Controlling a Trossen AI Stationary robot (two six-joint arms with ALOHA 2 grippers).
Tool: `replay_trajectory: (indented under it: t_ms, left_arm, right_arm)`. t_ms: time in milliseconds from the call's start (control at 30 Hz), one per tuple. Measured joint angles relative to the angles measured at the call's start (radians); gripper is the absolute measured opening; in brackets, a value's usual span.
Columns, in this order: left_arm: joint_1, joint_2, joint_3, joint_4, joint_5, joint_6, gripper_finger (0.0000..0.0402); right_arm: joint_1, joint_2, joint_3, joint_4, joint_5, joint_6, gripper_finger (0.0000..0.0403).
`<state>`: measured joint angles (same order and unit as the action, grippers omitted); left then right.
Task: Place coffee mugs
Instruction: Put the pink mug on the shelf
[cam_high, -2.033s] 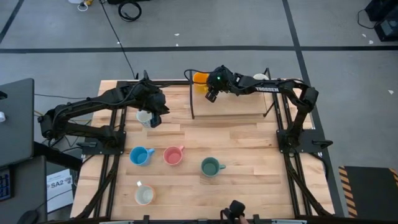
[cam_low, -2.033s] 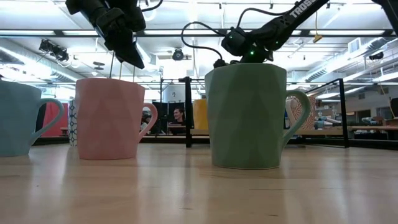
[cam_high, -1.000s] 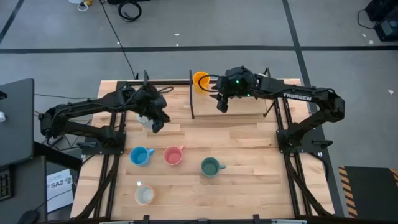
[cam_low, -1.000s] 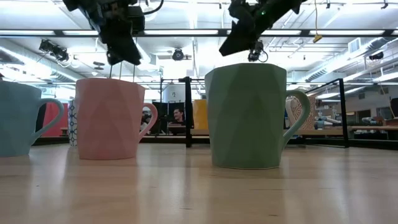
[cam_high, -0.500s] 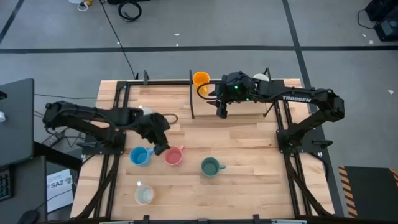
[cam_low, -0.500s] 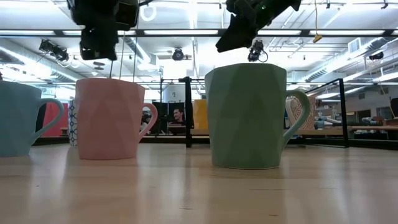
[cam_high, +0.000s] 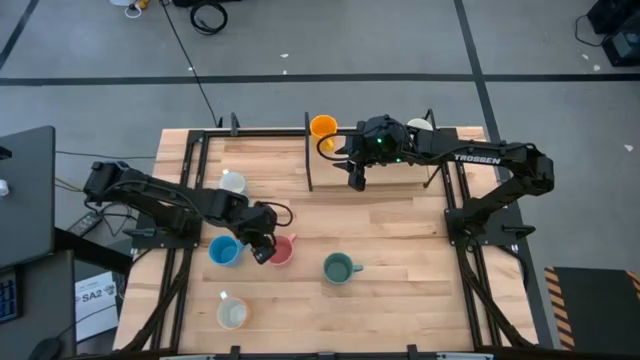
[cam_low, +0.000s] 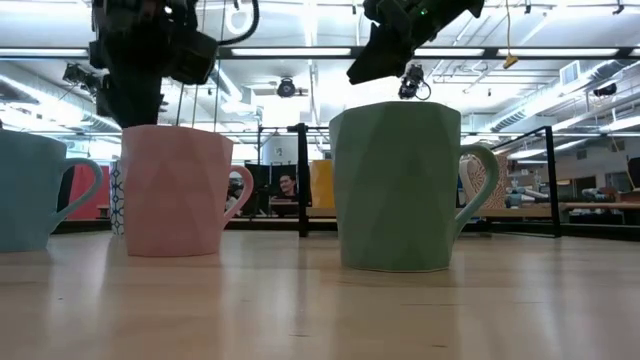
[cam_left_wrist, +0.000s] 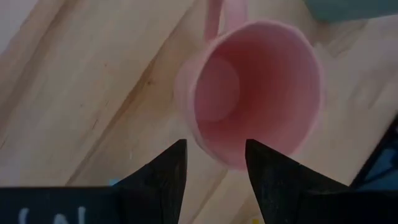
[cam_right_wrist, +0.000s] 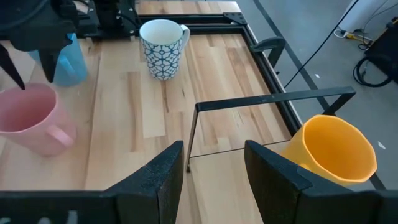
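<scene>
The pink mug (cam_high: 283, 250) stands upright on the table between the light blue mug (cam_high: 224, 251) and the teal-green mug (cam_high: 339, 268). My left gripper (cam_high: 262, 250) hangs open just above the pink mug's rim (cam_left_wrist: 211, 146), on the side away from its handle, its fingers pointing steeply down; in the low view it shows over the pink mug (cam_low: 172, 190). My right gripper (cam_high: 357, 181) stands open and empty by the black frame at the far side. The orange mug (cam_right_wrist: 333, 149) stands upright beyond that frame's bar. A patterned white mug (cam_high: 232, 183) stands on the table at the far left.
A black metal frame (cam_right_wrist: 273, 99) stands across the table's far middle. A cream mug (cam_high: 232, 314) sits near the front left, and another white mug (cam_high: 419, 125) at the far right. Bare wood lies to the right of the teal-green mug (cam_low: 400, 185).
My left gripper has come away from the patterned white mug, which stays standing at the far left. It has moved toward the table's near edge, sunk, and rolled, and now hangs over the pink mug.
</scene>
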<state>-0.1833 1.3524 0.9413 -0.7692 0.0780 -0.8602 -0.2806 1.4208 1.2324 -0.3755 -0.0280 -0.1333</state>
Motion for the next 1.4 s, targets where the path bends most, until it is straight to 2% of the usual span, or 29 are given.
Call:
replay_trajectory:
  t_ms: [200, 467, 767, 1033, 1400]
  left_arm:
    - [-0.001, 0.039, 0.000, -0.007, -0.004, -0.051, 0.0169]
    - [-0.011, 0.111, 0.000, 0.010, -0.006, -0.043, 0.0165]
    - [0.017, 0.117, 0.000, 0.013, -0.039, 0.019, 0.0100]
    - [0.088, 0.117, 0.000, 0.017, -0.040, 0.245, 0.0028]
    - [0.235, 0.117, 0.001, 0.104, -0.045, 0.675, 0.0037]
  right_arm:
    - [0.000, 0.000, 0.000, -0.001, 0.000, 0.000, 0.0176]
    - [0.000, 0.000, 0.000, -0.001, 0.000, 0.000, 0.0175]
    - [0.000, 0.000, 0.000, -0.001, 0.000, 0.000, 0.0175]
    - [0.000, 0.000, 0.000, -0.001, 0.000, 0.000, 0.0175]
    - [0.000, 0.000, 0.000, -0.002, -0.003, 0.010, 0.0175]
